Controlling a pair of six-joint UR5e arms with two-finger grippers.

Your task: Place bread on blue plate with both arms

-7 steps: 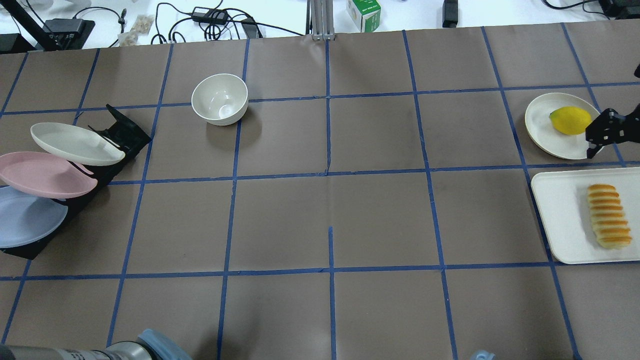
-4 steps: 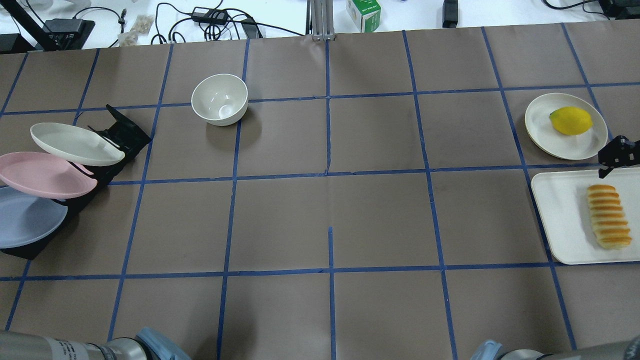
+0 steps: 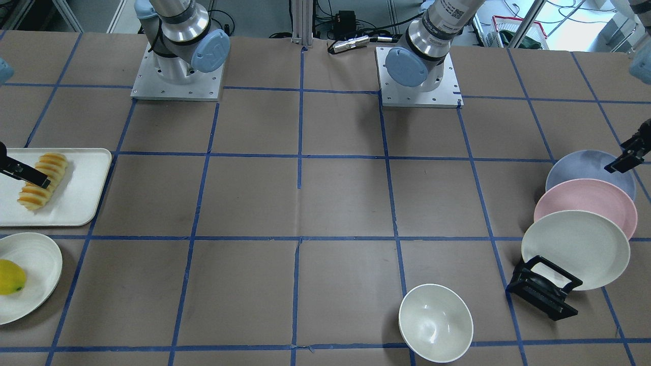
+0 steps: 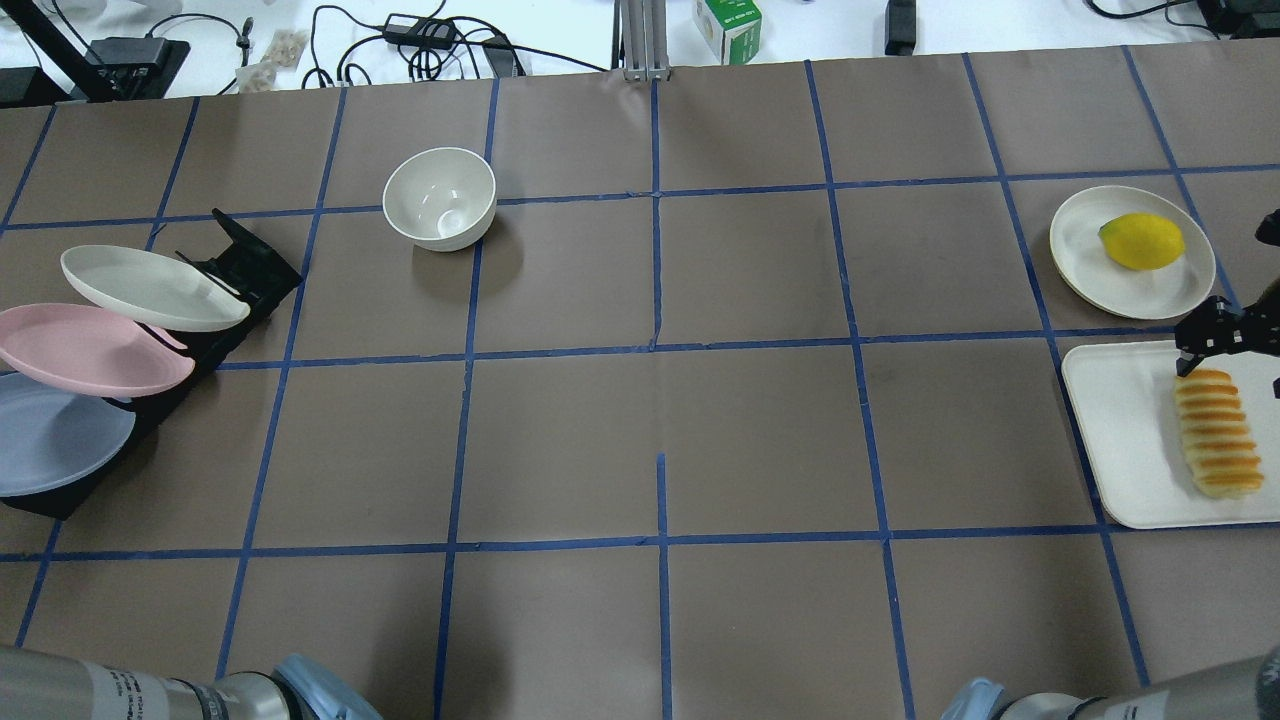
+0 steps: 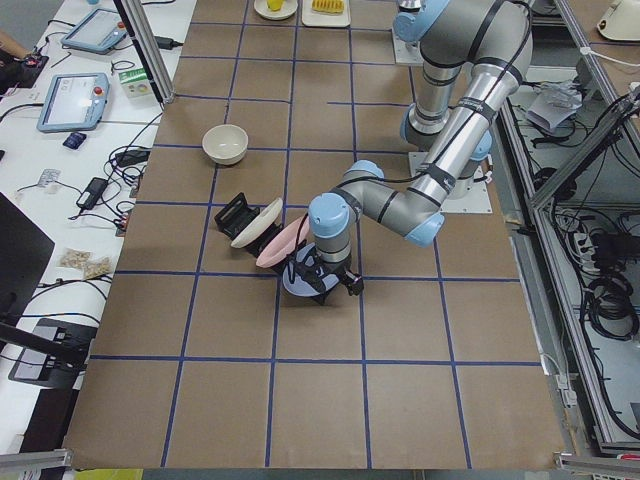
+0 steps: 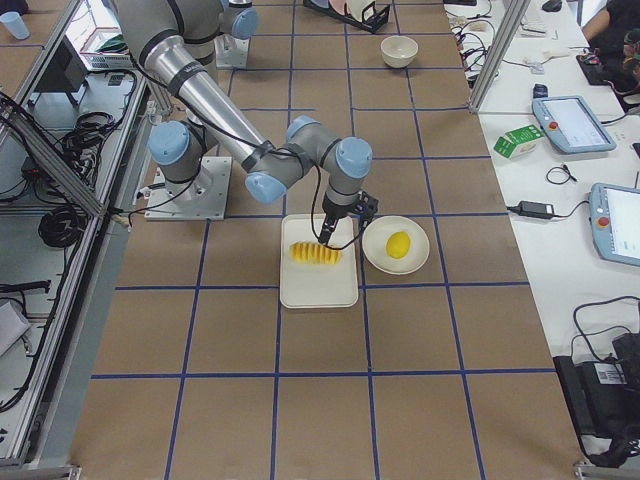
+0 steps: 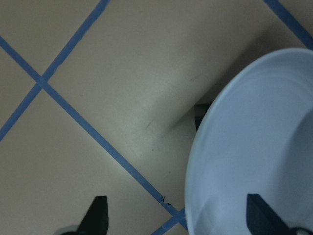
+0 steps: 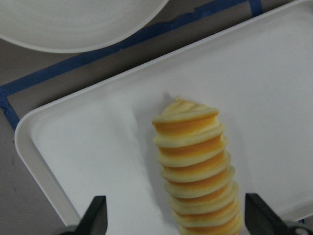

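Observation:
The bread (image 4: 1215, 432) lies crosswise on a white tray (image 4: 1115, 430) at the table's right edge. My right gripper (image 4: 1230, 368) hangs open over the bread's far end. In the right wrist view its fingertips (image 8: 98, 215) stand on either side of the bread (image 8: 195, 166), apart from it. The blue plate (image 4: 50, 435) leans in a black rack (image 4: 245, 265) at the far left, lowest of three plates. My left gripper (image 3: 628, 157) is open at the blue plate's (image 7: 254, 147) rim; one fingertip (image 7: 259, 215) is over the plate, the other over the table.
A pink plate (image 4: 90, 348) and a cream-white plate (image 4: 150, 288) lean in the same rack above the blue one. A white bowl (image 4: 440, 197) stands at the back left of centre. A cream plate (image 4: 1105, 275) with a lemon (image 4: 1142, 241) sits just beyond the tray.
My right gripper has moved from beside the lemon plate towards the robot and now hangs over the far end of the bread. Plates and bread have not moved.

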